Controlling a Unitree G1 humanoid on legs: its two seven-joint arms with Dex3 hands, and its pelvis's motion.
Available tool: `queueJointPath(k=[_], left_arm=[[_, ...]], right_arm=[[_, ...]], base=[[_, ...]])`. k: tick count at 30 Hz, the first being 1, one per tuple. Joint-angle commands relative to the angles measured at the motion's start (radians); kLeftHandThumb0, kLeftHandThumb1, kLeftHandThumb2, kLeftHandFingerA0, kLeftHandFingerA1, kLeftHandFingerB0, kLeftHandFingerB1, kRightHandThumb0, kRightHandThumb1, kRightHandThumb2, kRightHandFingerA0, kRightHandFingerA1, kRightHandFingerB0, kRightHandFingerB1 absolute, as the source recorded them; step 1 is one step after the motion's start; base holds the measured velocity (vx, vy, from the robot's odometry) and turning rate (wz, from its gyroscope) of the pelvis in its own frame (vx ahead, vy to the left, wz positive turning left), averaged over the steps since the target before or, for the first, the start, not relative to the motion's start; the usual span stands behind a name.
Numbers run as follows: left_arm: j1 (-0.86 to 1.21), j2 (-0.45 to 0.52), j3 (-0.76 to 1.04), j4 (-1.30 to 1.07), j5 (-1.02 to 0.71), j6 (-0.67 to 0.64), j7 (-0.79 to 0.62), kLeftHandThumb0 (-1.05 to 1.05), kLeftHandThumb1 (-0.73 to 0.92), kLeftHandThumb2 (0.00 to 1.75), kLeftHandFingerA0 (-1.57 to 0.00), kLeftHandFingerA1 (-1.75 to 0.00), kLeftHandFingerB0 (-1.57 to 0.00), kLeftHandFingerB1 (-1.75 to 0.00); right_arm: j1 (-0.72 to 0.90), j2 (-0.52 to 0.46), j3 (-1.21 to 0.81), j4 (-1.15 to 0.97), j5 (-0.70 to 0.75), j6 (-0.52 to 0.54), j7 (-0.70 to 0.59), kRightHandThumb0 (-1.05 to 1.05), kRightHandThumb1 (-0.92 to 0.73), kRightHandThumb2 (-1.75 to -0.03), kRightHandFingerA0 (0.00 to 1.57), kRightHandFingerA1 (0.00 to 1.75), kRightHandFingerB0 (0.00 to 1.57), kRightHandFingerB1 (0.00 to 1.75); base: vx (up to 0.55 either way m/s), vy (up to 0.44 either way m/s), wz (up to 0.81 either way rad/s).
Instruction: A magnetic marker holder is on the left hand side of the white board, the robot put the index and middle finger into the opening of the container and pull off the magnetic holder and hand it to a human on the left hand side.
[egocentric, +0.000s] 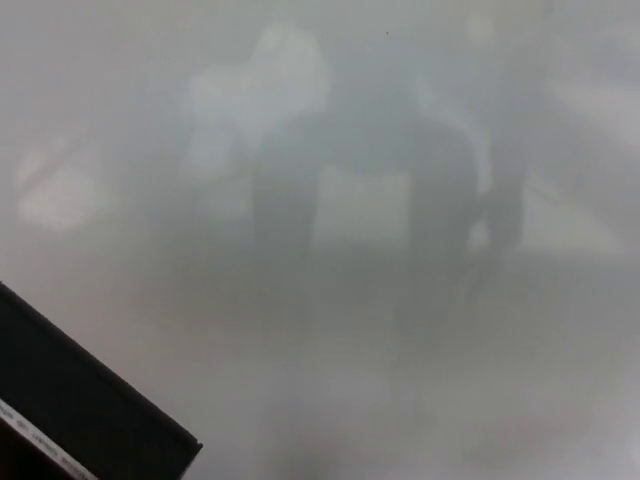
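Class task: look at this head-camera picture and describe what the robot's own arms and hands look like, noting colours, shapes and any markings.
Neither arm nor hand shows in this picture, so nothing can be said of their look. The view holds only the whiteboard, with dim, blurred reflections on it, and the black magnetic marker holder at the lower left, boxy with a straight edge and a white label strip of unreadable print.
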Motion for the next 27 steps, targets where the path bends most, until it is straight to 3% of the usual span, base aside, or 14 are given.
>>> queueJointPath(k=[1, 8, 10, 11, 12, 14, 15, 17, 18, 20, 21, 23, 24, 27], left_arm=[[-0.019, 0.033, -0.009, 0.008, -0.026, -0.036, -0.009, -1.03, 0.78, 0.65, -0.50, -0.34, -0.32, -0.41], [-0.046, 0.048, -0.022, 0.015, -0.048, -0.032, 0.014, -1.00, 0.76, 0.64, -0.45, -0.34, -0.31, -0.38], [-0.054, 0.055, -0.026, 0.020, -0.041, -0.037, 0.010, -0.99, 0.59, 1.00, -0.37, -0.45, -0.28, -0.48], [-0.057, 0.057, -0.028, 0.024, -0.042, -0.035, 0.012, -1.00, 0.76, 0.64, -0.43, -0.34, -0.33, -0.39], [-0.058, 0.060, -0.029, 0.027, -0.043, -0.034, 0.011, -0.85, 0.51, 1.04, -0.42, -0.52, -0.10, -0.40], [-0.060, 0.062, -0.031, 0.031, -0.043, -0.035, 0.007, -0.85, 0.51, 1.04, -0.42, -0.52, -0.10, -0.40], [-0.069, 0.069, -0.034, 0.046, -0.025, -0.052, -0.016, -1.05, 0.78, 0.65, -0.38, -0.33, -0.27, -0.40], [-0.078, 0.080, -0.034, 0.072, -0.005, -0.070, -0.028, -1.04, 0.79, 0.65, -0.41, -0.33, -0.29, -0.39], [-0.086, 0.089, -0.036, 0.101, 0.011, -0.081, -0.038, -1.00, 0.62, 1.03, -0.35, -0.45, -0.25, -0.48], [-0.097, 0.102, -0.041, 0.140, 0.031, -0.097, -0.053, -1.00, 0.62, 1.03, -0.35, -0.45, -0.25, -0.48], [-0.095, 0.124, -0.049, 0.166, 0.051, -0.096, -0.047, -1.00, 0.76, 0.64, -0.44, -0.34, -0.31, -0.40], [-0.106, 0.152, -0.069, 0.223, 0.110, -0.129, -0.051, -0.95, 0.75, 0.64, -0.38, -0.34, -0.28, -0.40], [-0.118, 0.178, -0.087, 0.262, 0.158, -0.158, -0.044, -0.87, 0.56, 0.95, -0.33, -0.47, -0.22, -0.48], [-0.125, 0.214, -0.118, 0.296, 0.219, -0.197, -0.022, -0.86, 0.63, 0.68, -0.37, -0.40, -0.26, -0.39]], right_arm=[[-0.011, -0.004, -0.005, -0.003, 0.003, -0.014, -0.007, -0.43, -0.78, -0.65, 0.80, 0.51, 0.23, 0.29], [-0.025, -0.006, -0.003, 0.000, -0.002, -0.001, -0.010, -0.44, -0.76, -0.65, 0.83, 0.55, 0.24, 0.30], [-0.027, -0.007, 0.002, 0.001, -0.010, 0.003, -0.020, -0.43, -0.77, -0.65, 0.82, 0.52, 0.24, 0.30], [-0.028, -0.006, 0.001, 0.001, -0.009, 0.006, -0.020, -0.43, -0.77, -0.65, 0.82, 0.51, 0.24, 0.30], [-0.029, -0.005, -0.001, 0.001, -0.008, 0.009, -0.018, -0.43, -0.76, -0.65, 0.82, 0.52, 0.24, 0.30], [-0.030, -0.003, -0.002, 0.002, -0.007, 0.011, -0.015, -0.43, -0.76, -0.65, 0.82, 0.52, 0.24, 0.30], [-0.031, -0.003, -0.002, 0.001, -0.006, 0.010, -0.014, -0.44, -0.76, -0.65, 0.82, 0.52, 0.24, 0.30], [-0.035, -0.004, -0.004, 0.001, -0.005, 0.009, -0.013, -0.45, -0.76, -0.65, 0.82, 0.52, 0.24, 0.29], [-0.039, -0.007, -0.007, 0.000, -0.002, 0.007, -0.010, -0.45, -0.77, -0.65, 0.80, 0.50, 0.23, 0.29], [-0.044, -0.010, -0.011, 0.000, 0.002, 0.003, -0.006, -0.45, -0.77, -0.65, 0.80, 0.50, 0.23, 0.29], [-0.043, -0.008, -0.016, 0.000, 0.006, -0.001, -0.004, -0.45, -0.77, -0.65, 0.80, 0.50, 0.24, 0.29], [-0.051, -0.017, -0.016, -0.001, 0.003, -0.003, -0.006, -0.46, -0.78, -0.66, 0.79, 0.50, 0.23, 0.29], [-0.063, -0.023, -0.016, -0.002, -0.001, -0.002, -0.008, -0.44, -0.78, -0.65, 0.79, 0.50, 0.23, 0.29], [-0.078, -0.023, -0.019, -0.002, 0.001, 0.002, -0.002, -0.45, -0.77, -0.66, 0.78, 0.50, 0.23, 0.29]], base=[[0.00, 0.000, 0.00], [0.00, 0.000, 0.00], [0.00, 0.000, 0.00], [0.00, 0.000, 0.00], [0.00, 0.000, 0.00], [0.00, 0.000, 0.00], [0.00, 0.000, 0.00], [0.00, 0.000, 0.00], [0.00, 0.000, 0.00], [0.00, 0.000, 0.00], [0.00, 0.000, 0.00], [0.00, 0.000, 0.00], [0.00, 0.000, 0.00], [0.00, 0.000, 0.00]])
